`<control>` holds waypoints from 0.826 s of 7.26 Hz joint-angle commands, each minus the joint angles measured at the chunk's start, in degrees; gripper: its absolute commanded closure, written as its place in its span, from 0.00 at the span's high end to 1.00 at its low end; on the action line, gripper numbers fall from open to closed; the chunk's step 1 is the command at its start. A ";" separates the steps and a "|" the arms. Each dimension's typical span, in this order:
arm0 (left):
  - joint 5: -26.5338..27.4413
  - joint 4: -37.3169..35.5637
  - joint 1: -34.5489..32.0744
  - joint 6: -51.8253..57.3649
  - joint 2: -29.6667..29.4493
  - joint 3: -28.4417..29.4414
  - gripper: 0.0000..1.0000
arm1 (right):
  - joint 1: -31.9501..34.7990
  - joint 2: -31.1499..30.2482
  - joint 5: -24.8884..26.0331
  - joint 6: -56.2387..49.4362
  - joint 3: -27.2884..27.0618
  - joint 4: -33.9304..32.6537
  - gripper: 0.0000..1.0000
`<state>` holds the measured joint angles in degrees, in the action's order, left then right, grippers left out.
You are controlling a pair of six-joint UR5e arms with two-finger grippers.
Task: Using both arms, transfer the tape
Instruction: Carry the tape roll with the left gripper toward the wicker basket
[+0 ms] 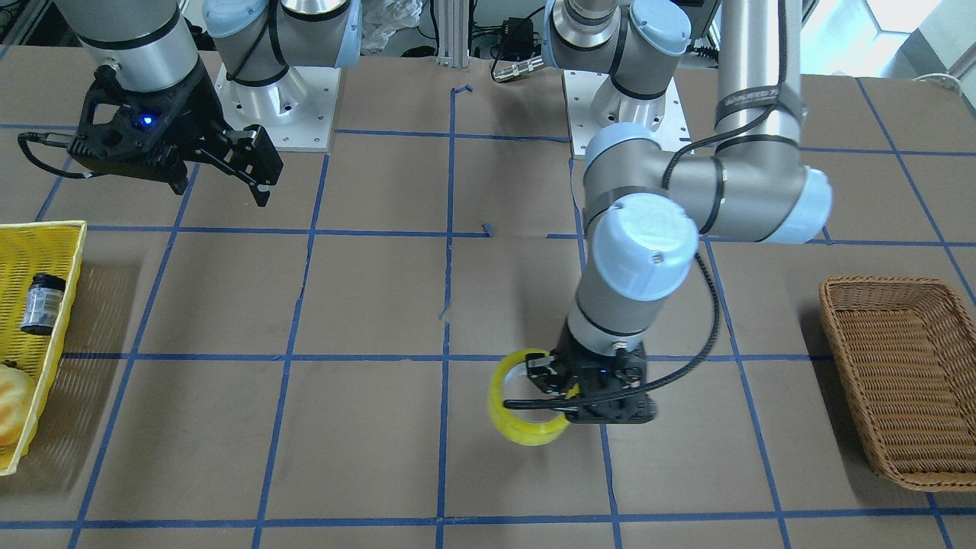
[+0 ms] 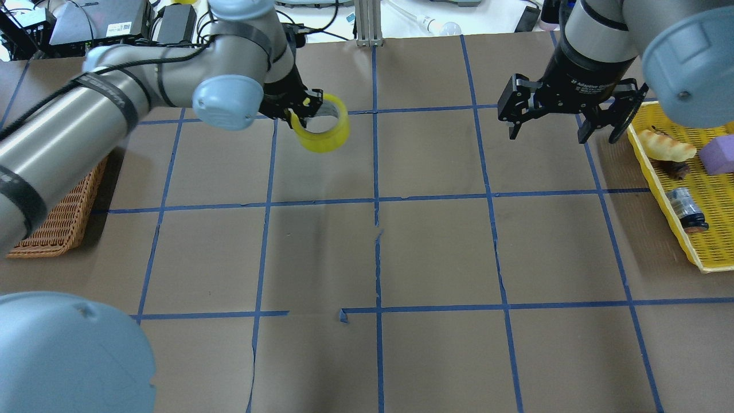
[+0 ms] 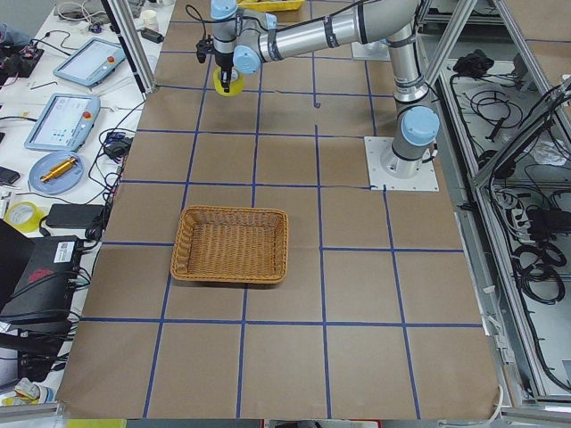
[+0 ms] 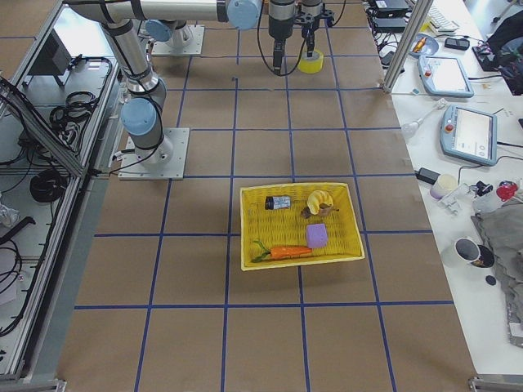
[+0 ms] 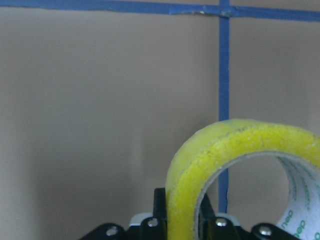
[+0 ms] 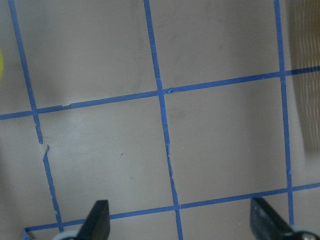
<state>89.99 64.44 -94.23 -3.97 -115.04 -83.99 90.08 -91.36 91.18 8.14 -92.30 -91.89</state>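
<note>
- Two grippers are working here, and only one is carrying anything. Your left gripper (image 2: pixel 299 110) is clamping the tape (image 2: pixel 325 131) by its wall. In the left wrist view its fingers (image 5: pixel 159 205) are pinching the yellow band from both sides.
- The tape is sitting just on the left arm's side of the centre line (image 2: pixel 377 172), toward that line's far end from the robot.
- The roll is hanging clear of the table (image 2: pixel 436 252).
- The right gripper (image 2: pixel 565 133) is hanging well apart on the other side of the centre line, about level with the tape along it. Its jaws are spread wide and holding nothing, and its wrist view is showing only table between them.
- The relation you are working with: the ring is tilting, and its free arc is pointing toward the centre line, away from the left fingers. The right gripper is therefore facing the roll's unheld side.
- Judging from this, no handover is beginning. You are probably looking at carrying the roll to the wicker basket with the left gripper and releasing it there.
- The roll is looking glossy, so releasing on the left before the roll is over the basket is risking a drop.
</note>
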 commanded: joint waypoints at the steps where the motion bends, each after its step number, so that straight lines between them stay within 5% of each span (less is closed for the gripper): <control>1: 1.68 4.36 13.65 18.19 3.76 0.23 0.00 | 0.00 -0.04 -0.30 -0.14 -0.16 -0.57 1.00; 3: 0.80 7.53 28.68 38.15 4.92 1.02 0.00 | -0.17 0.04 0.49 0.03 -0.34 -0.74 1.00; 6: -4.73 2.45 47.16 64.91 -1.03 2.25 0.00 | -0.08 -0.04 -0.30 -0.06 0.19 -0.48 1.00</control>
<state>87.31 68.65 -54.28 51.44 -113.29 -82.12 89.96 -91.37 90.97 8.13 -92.29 -92.50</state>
